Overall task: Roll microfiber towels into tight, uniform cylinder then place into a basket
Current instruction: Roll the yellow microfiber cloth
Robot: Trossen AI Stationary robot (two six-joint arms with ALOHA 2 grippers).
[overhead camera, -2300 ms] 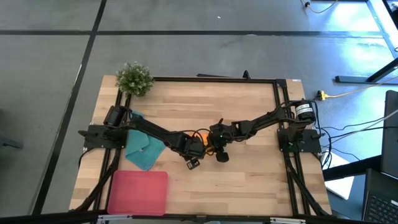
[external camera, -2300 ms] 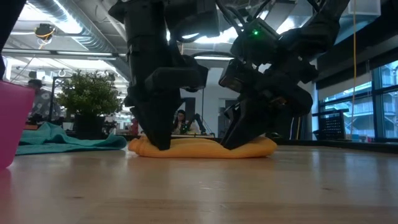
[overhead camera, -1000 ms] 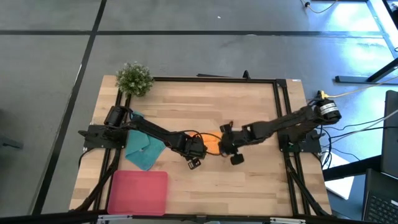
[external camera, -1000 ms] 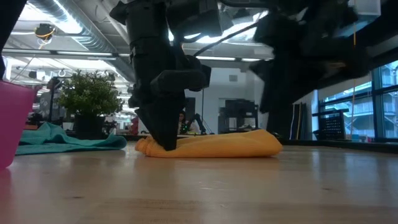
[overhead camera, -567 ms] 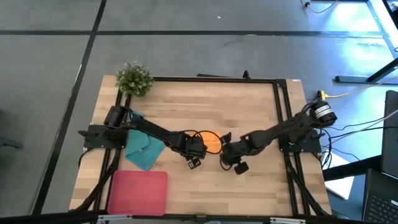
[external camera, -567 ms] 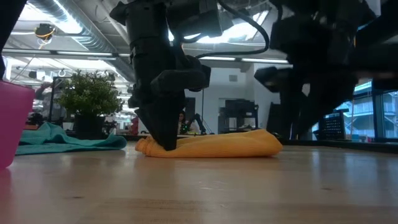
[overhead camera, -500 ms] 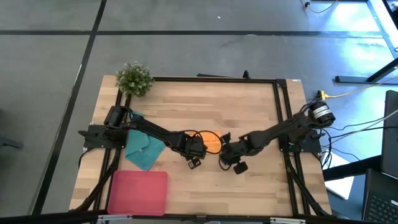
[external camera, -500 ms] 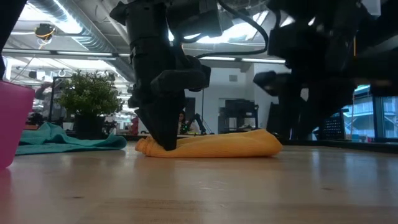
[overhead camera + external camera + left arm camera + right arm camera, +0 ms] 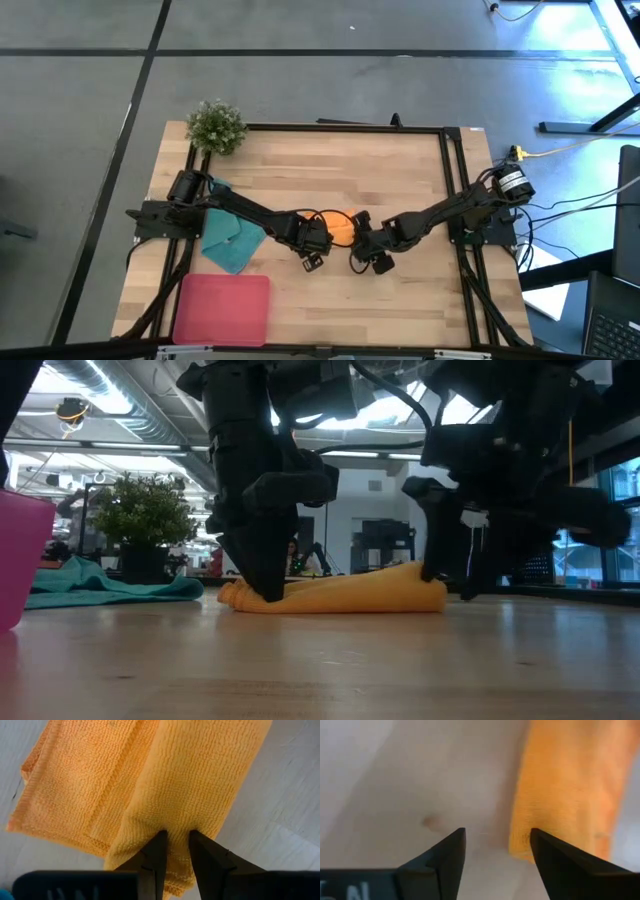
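High view: you see the orange towel (image 9: 338, 226) lying near the middle of the tabletop (image 9: 330, 165), partly rolled, with both arms meeting over it. Your left gripper (image 9: 312, 240) sits at the towel's left end. In the left wrist view its fingers (image 9: 152, 855) are pinched on a fold of the orange cloth (image 9: 165, 775), with only a narrow strip of fabric between them; the rest of the towel spreads flat on the wood in overlapping layers. Your right gripper (image 9: 358, 245) sits at the towel's right end. In the right wrist view its fingers (image 9: 447, 855) stand wide apart and hold nothing: bare wood shows between them, and the towel's edge (image 9: 560, 800) lies just beside one fingertip. In the low view the towel (image 9: 340, 592) rests on the tabletop as a low, flattened roll, the left gripper (image 9: 262, 585) pressed down into one end and the right gripper (image 9: 447, 585) at the other end, its tips close to the surface. You cannot tell from that view whether the right tips touch the cloth. The teal towel (image 9: 232, 243) lies crumpled near the left edge, under the left arm. The basket (image 9: 222, 308) sits at the front left corner, well apart from the orange towel. A plant (image 9: 216, 125) stands at the far left corner.
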